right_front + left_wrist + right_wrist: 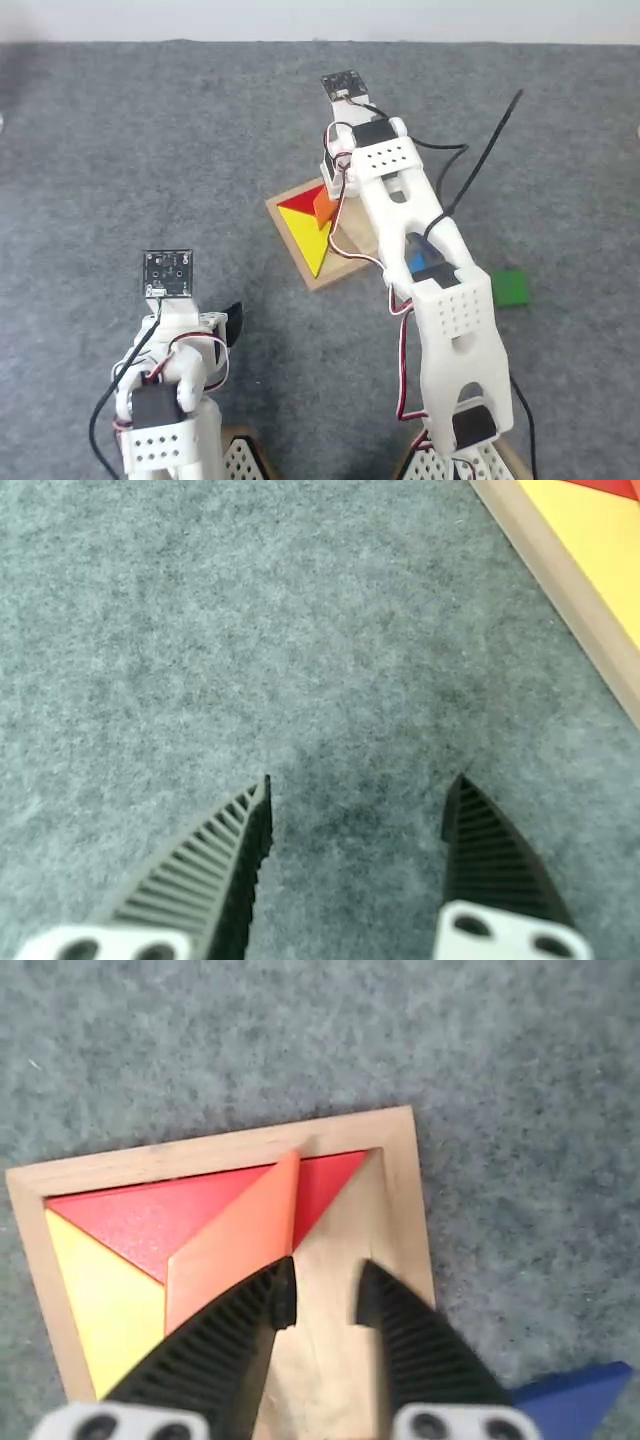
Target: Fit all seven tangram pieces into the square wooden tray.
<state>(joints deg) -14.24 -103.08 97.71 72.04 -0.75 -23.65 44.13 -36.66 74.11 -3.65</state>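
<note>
The square wooden tray [290, 248] lies turned cornerwise near the middle of the grey-covered bench [150, 150]. Inside it, a red triangle [150, 1225] sits along one wall and a yellow triangle [100, 1300] fills the side next to it, the two meeting edge to edge. An orange parallelogram [235, 1250] overlaps the red one, its tip reaching the tray's rim; the rest of the tray floor is bare wood. The right pincer [322, 1290] hangs directly over the tray, released, its fingers a narrow gap apart with one fingertip [283, 1295] at the orange parallelogram's edge and nothing between them. A blue piece [570, 1395] lies on the bench just outside the tray, partly under the right arm, and a green piece [510, 288] lies farther out beyond that arm. The left pincer [360, 800] is spread wide over bare bench, near a tray edge
</note>
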